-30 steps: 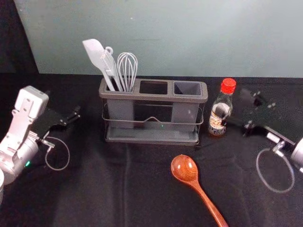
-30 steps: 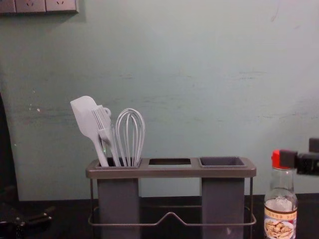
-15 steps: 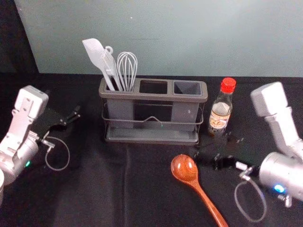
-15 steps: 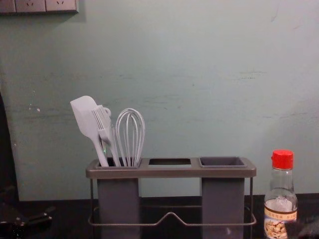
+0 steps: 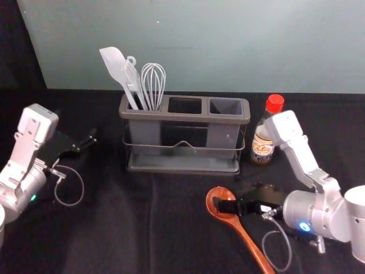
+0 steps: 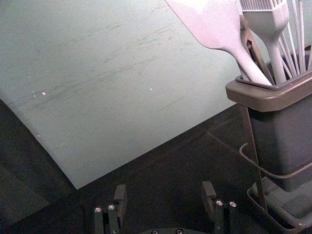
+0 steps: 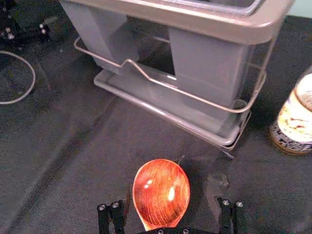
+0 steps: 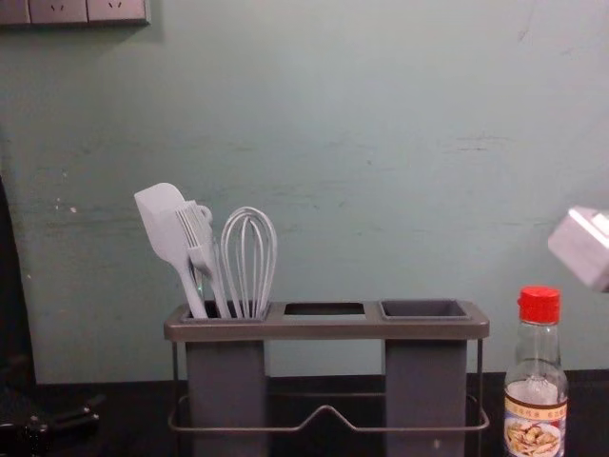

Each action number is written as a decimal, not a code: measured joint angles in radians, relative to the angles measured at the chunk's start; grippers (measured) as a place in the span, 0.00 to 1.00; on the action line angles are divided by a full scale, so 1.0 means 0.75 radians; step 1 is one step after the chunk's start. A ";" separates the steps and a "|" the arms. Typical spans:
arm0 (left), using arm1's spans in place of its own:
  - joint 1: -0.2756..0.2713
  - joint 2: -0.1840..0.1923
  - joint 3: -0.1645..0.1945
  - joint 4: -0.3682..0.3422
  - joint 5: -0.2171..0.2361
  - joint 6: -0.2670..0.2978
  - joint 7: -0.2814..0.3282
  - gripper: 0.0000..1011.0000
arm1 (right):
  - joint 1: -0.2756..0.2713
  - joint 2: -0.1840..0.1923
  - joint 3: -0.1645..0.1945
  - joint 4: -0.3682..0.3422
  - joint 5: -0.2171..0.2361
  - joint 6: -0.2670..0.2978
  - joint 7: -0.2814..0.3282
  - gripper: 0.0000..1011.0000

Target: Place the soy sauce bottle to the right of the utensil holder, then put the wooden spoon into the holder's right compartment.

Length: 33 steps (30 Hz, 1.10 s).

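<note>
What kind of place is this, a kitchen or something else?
Probably a test bench or lab corner made up like a kitchen: a utensil holder and soy sauce bottle stand on black cloth before a plain wall, with robot arms reaching in from both sides.

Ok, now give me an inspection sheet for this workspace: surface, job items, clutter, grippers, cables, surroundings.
Surface: black cloth, lightly creased.
Job's things: soy sauce bottle upright, right of the utensil holder; wooden spoon lying in front; pale utensils in the holder's left compartment.
Clutter: nothing seen.
Grippers: right gripper open, at the spoon's bowl; left gripper open, left of the holder.
Cables: one loop by each gripper.
Surroundings: pale wall behind, socket panel high on its left.
</note>
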 joint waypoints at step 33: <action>0.000 0.000 0.000 0.000 0.000 0.000 0.000 0.99 | 0.120 -0.067 -0.152 0.127 -0.222 0.019 0.062 0.99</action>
